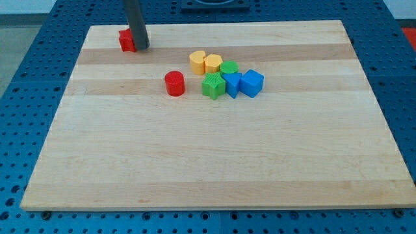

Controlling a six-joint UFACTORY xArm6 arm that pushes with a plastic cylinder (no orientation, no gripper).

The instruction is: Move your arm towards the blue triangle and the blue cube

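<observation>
Blue perforated bench all round; on it a pale wooden surface [214, 162], mostly bare, blocks grouped in the upper middle. The tool is a plain dark rod with no jaws, so there is nothing to open, close or clamp. Its tip [141, 47] sits at the view's top left, touching or just beside a red block [126, 40], shape unclear since the rod hides part of it.

Targets: blue triangle [232, 84] and blue cube [251, 83], side by side, touching or nearly so, at the right end of the cluster. From the tip they lie well apart, toward the view's right and somewhat lower.

Between them: a red cylinder [174, 84] just below the straight line, and two yellow blocks [205, 63] near it. A green block [229, 67] sits just above the triangle, a green star-like block [212, 86] just to its left.

Judgement: the direct diagonal runs into the yellows and the green block, so coming in along the open upper strip and down on the cube's right, or through the bare lower board, looks safer. Approach not yet made.
</observation>
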